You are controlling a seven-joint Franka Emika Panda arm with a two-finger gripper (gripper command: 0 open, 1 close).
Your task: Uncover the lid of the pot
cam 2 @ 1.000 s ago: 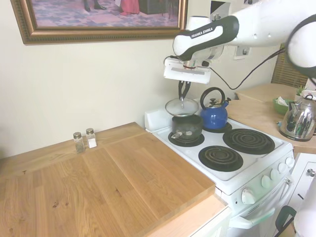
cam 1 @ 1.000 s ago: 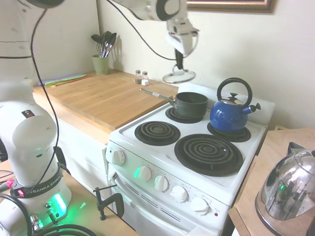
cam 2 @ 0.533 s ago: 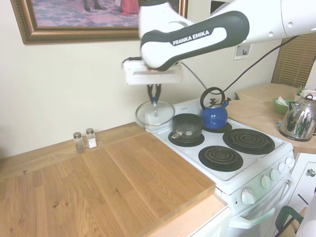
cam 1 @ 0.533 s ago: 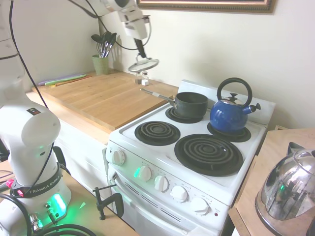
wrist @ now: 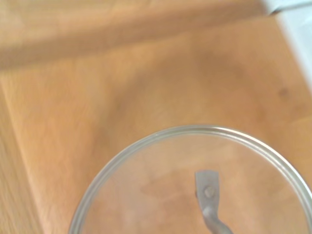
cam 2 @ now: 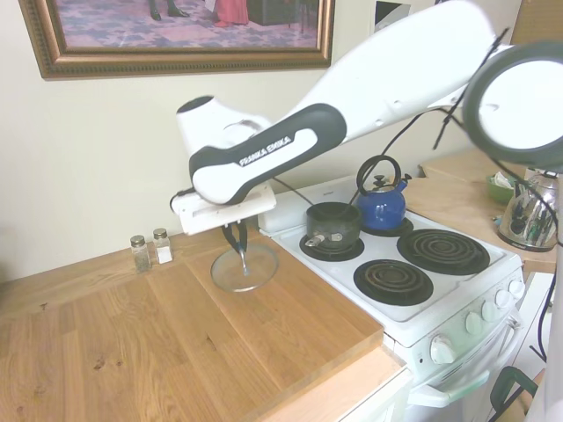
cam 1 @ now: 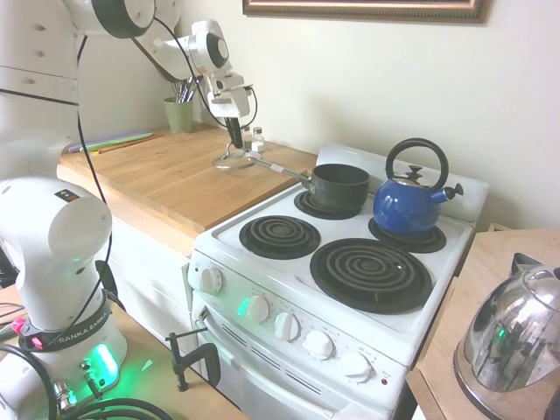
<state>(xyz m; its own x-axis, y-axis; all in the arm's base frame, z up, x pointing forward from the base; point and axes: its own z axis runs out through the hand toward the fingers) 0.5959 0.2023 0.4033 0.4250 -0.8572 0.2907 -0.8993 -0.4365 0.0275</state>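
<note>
The small dark grey pot (cam 1: 339, 185) (cam 2: 332, 224) stands uncovered on the stove's back burner. Its long silvery handle (cam 1: 280, 170) points toward the wooden counter (cam 1: 175, 179) (cam 2: 132, 343). The round glass lid (cam 1: 229, 163) (cam 2: 251, 272) (wrist: 161, 195) hangs tilted at, or just above, the counter surface, to the side of the stove and close to the tip of the pot's handle. My gripper (cam 1: 234, 144) (cam 2: 238, 252) points straight down and is shut on the lid's metal loop handle. In the wrist view the lid's rim and one handle foot show over wood.
A blue kettle (cam 1: 409, 203) (cam 2: 381, 207) sits on the burner beside the pot. Two small shakers (cam 1: 253, 136) (cam 2: 149, 251) stand by the wall near the lid. A green utensil cup (cam 1: 180, 112) is in the counter's back corner. A steel kettle (cam 1: 516, 337) (cam 2: 534, 214) stands on the far counter.
My gripper carried the lid away from above the pot, across to the wooden counter, and lowered it to the counter's surface. The pot stayed in place.
</note>
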